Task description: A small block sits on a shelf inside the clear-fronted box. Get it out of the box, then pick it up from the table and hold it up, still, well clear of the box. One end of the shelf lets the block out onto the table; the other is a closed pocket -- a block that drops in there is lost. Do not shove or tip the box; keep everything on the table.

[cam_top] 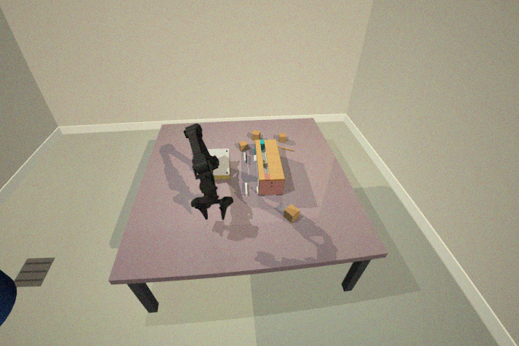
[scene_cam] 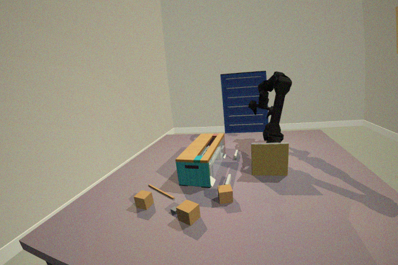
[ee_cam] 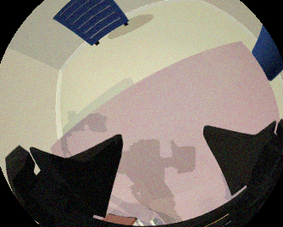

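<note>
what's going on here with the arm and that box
A single black robot arm stands on a pedestal beside the clear-fronted box. Its gripper is open, holds nothing, and hangs over bare table, apart from the box. Four tan cubes and a thin stick lie loose around the box. Nothing is being handled yet.

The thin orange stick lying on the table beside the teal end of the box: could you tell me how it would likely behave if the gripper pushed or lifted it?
The thin orange stick looks straight and slim, so probably stiff and light. Lying flat on the mauve table, it would likely swivel or slide if pushed off-centre. Its low profile may make pinching awkward for the open black gripper.
</note>
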### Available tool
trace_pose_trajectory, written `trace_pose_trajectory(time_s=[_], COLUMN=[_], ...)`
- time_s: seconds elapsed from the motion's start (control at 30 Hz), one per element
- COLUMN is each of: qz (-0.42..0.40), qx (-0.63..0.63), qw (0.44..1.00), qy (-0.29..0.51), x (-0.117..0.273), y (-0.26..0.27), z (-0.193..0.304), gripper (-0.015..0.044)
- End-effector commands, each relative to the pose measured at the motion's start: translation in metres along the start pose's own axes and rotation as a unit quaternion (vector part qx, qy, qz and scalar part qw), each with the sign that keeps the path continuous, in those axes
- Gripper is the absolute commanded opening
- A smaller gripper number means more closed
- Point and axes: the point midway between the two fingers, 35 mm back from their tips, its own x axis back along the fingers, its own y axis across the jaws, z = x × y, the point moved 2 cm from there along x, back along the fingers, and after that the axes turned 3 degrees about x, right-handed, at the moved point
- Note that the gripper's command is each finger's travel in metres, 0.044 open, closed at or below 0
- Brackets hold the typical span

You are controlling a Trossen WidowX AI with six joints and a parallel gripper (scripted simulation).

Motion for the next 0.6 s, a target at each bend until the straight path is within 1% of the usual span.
trace_pose_trajectory(time_s=[0.0, 0.2, 0.3, 0.43, 0.57], qz=[-0.040, -0.085, -0.079, -0.056, -0.024], qx=[-0.025, -0.042, -0.056, -0.058, -0.034], qw=[0.995, 0.974, 0.956, 0.930, 0.908], qy=[0.082, 0.206, 0.276, 0.357, 0.418], x=[-0.017, -0.022, -0.016, 0.006, 0.038], y=[0.032, 0.085, 0.108, 0.133, 0.149], z=[0.034, 0.093, 0.134, 0.190, 0.243], gripper=[0.0400, 0.0400, 0.0400, 0.0400, 0.0400])
